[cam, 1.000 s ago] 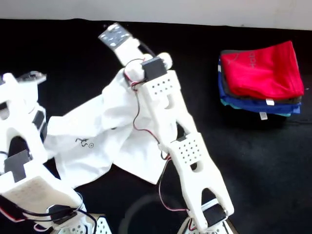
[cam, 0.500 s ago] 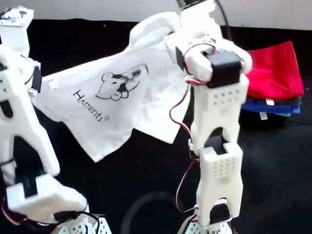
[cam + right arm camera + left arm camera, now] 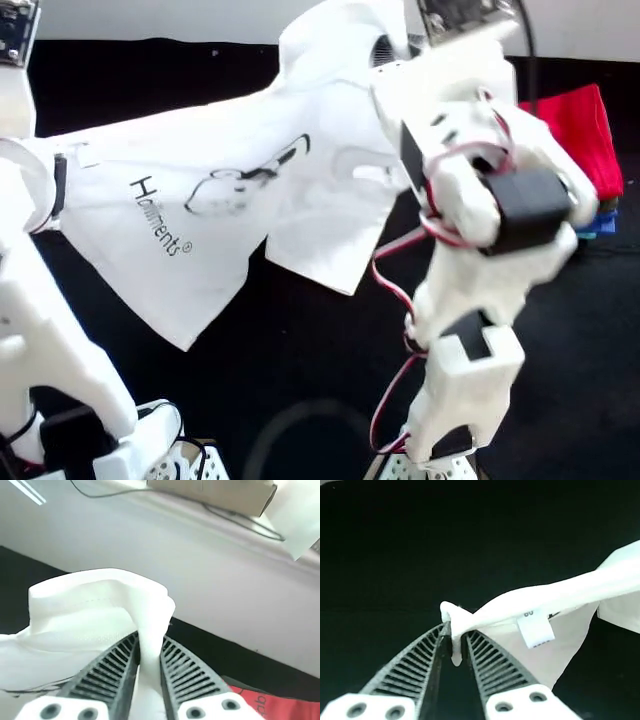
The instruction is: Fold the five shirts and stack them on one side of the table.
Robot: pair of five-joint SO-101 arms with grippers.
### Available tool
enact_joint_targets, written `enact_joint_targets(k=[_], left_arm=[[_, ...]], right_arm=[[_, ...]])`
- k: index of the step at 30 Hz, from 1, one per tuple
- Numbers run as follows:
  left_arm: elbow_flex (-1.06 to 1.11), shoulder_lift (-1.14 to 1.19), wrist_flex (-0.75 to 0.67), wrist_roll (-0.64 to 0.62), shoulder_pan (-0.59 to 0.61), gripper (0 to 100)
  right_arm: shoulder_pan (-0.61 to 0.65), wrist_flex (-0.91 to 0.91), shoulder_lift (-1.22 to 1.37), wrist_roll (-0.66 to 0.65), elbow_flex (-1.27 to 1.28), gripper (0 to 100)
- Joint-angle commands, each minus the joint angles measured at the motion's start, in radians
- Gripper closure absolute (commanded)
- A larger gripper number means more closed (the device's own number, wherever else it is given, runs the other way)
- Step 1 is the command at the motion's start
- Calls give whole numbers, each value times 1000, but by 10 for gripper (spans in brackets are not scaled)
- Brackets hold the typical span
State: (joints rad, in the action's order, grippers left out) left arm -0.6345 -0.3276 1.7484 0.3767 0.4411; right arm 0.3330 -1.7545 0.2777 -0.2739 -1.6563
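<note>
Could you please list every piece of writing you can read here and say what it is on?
White shirt: black lettering beside a drawing, too creased to read surely.
Its sewn tag: small marks, too blurred.
Red shirt: letters cut off at the edge.

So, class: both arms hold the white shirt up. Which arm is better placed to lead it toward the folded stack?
Right, probably: the right gripper pinches the white shirt nearest the folded stack; the left gripper holds the far corner.
</note>
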Motion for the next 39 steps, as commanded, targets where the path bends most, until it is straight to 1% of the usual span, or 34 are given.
enact_joint_targets(k=[1,6,11,15,17,21,23,25,28,32,35,39], left_arm=[[-22,-28,-49,-3,-5,991],[-22,-27,-141,-3,-5,991],[-22,-27,-226,-3,-5,991],[-28,4,-342,-8,-5,991],[-28,13,-377,-8,-7,991],[-28,-15,-379,-9,-12,991],[-22,-30,-374,-32,-12,991],[-15,-28,-339,-40,-8,991],[62,8,-307,-37,2,991],[176,48,-321,-37,81,991],[206,51,-358,-38,114,991],[205,16,-402,-41,117,991]], right_arm=[[-10,-8,-128,-60,-88,994],[-25,-5,-203,-114,-88,994],[-30,7,-251,-114,-90,994],[-31,53,-275,-114,-88,994],[-47,59,-278,-114,-88,994],[-58,59,-280,-114,-96,994],[-58,61,-283,-114,-97,994],[-58,76,-295,-114,-97,994],[-58,107,-341,-114,-88,994],[-56,156,-371,-115,-87,994],[-56,153,-355,-143,-87,993],[-54,139,-306,-163,-87,993]])
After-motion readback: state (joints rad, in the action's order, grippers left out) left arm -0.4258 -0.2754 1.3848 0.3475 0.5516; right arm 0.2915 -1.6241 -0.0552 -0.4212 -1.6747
